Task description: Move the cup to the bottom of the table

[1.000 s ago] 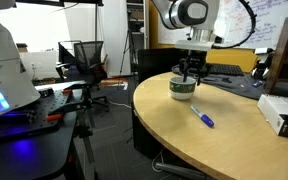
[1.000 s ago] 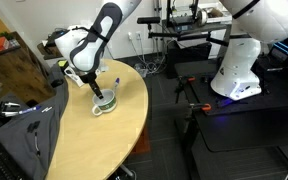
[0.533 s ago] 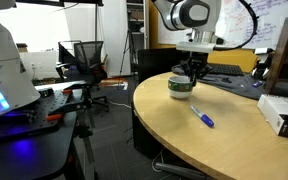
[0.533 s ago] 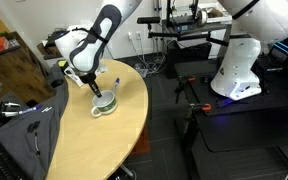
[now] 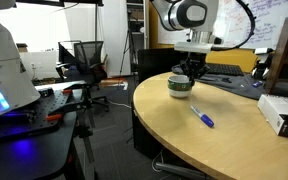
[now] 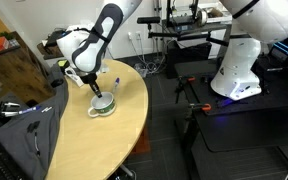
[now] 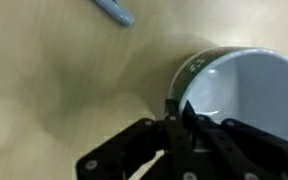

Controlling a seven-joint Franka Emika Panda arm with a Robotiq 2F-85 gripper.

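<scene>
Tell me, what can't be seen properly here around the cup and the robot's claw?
- Wrist view: the cup runs off the right edge, and the white marks on its green band are blurred.
- Wrist view: the blue pen is cut off by the top edge.
- Both exterior views: the gripper is too small to show its hold, and it hides part of the cup's rim.
- Whether the cup's base touches the table: no view settles it.
</scene>
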